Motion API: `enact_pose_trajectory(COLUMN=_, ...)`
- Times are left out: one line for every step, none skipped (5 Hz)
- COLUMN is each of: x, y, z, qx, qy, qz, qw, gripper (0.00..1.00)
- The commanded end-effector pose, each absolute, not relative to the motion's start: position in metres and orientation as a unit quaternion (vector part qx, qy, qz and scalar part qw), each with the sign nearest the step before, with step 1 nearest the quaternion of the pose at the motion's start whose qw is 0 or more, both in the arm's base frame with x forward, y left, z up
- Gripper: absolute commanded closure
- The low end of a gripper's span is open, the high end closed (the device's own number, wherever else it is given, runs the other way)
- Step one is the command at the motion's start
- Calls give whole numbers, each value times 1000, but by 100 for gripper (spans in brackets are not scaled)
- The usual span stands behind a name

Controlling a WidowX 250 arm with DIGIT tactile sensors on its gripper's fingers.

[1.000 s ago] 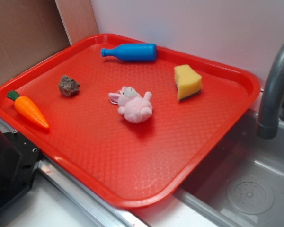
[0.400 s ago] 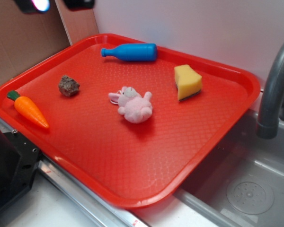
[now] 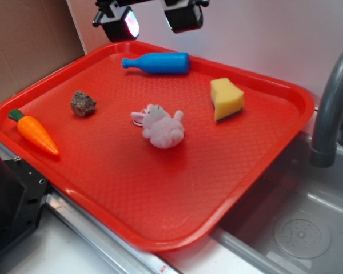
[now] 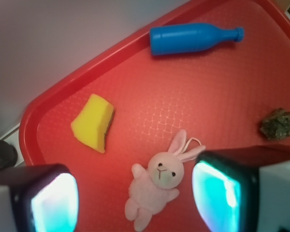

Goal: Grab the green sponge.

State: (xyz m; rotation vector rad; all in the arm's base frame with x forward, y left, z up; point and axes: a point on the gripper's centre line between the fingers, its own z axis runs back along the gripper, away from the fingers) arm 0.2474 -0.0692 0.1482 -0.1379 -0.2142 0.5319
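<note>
So the gripper (image 3: 151, 20) is hanging up high over the tray's (image 3: 160, 188) back edge, jaws spread wide apart and holding nothing. Sponge (image 3: 226, 99) is sitting on the tray near the back right, by the faucet (image 3: 331, 108), well apart from the gripper. Bunny (image 3: 160, 128) is lying mid-tray, bottle (image 3: 158, 63) along the back, rock (image 3: 83, 104) and carrot (image 3: 34, 132) chilling on the left.

Foam green sponge (image 3: 227, 99), textured plastic tray (image 3: 160, 188)
</note>
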Motion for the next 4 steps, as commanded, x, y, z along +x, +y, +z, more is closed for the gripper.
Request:
enact_pose_trajectory(x=257, y=-67, z=165, qx=-83, qy=-131, qz=262, qw=952, gripper=0)
enact_pose_trajectory(x=281, y=-85, z=134, qx=-63, qy=-122, qz=270, qw=953, gripper=0)
enact_pose_trajectory(x=300, y=-89, z=110, qx=-31, qy=-126, qz=321, qw=938, gripper=0)
enact_pose_trajectory(x=311, y=-91, z=85, qx=-26, qy=-109, qz=354, qw=928, gripper=0)
